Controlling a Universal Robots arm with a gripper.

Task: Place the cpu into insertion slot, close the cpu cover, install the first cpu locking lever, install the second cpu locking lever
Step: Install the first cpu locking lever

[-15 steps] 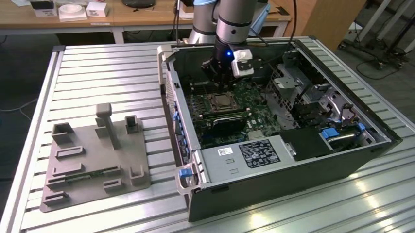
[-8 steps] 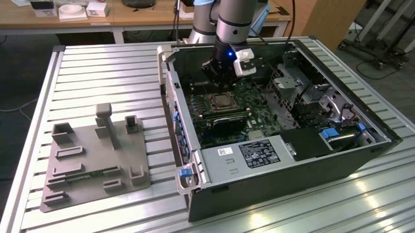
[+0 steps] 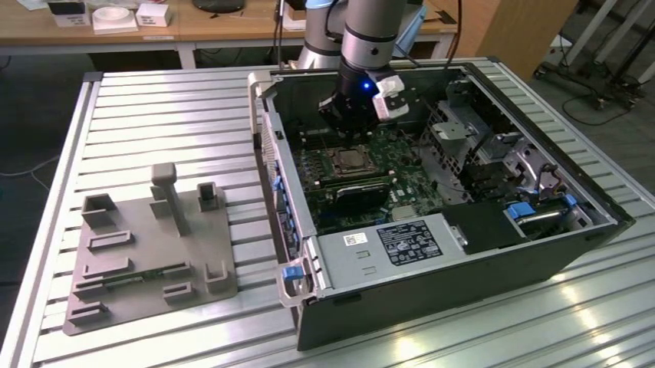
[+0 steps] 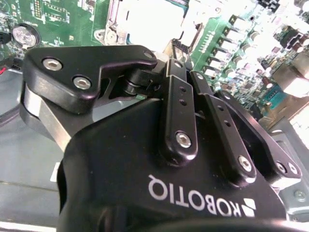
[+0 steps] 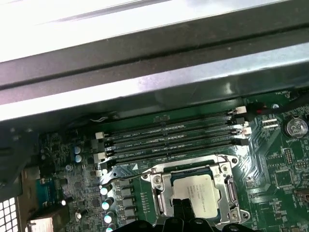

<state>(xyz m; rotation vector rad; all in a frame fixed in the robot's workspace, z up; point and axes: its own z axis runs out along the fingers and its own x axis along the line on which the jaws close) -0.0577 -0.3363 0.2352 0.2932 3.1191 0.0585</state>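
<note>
A single robot arm reached into an open computer case (image 3: 430, 291) laid on a slatted metal table (image 3: 164, 115). Its gripper (image 3: 352, 136) hung low over the green board at the far end of the chassis. In the exterior view the insertion slot (image 3: 330, 161) lay at about 6 o'clock from the gripper, close beneath it. The long black memory slots (image 5: 169, 137) sat farther along that same line.

The first wrist view showed the cpu (image 5: 195, 193) already seated in the slot, silver top upward. The cpu cover (image 5: 162, 194) appeared to lie flat around it, though whether either locking lever was latched could not be told.

The dark fingertips (image 5: 177, 210) reached in over the chip's near edge. They were pressed together, or very nearly so, with nothing visible between them. The chip is square and offered no long axis to line up on. What mattered was that the socket sat directly ahead of the closed fingers, near but apparently not touched.

A grey fixture plate (image 3: 143, 261) rested well apart, at roughly 8 o'clock from the case.
</note>
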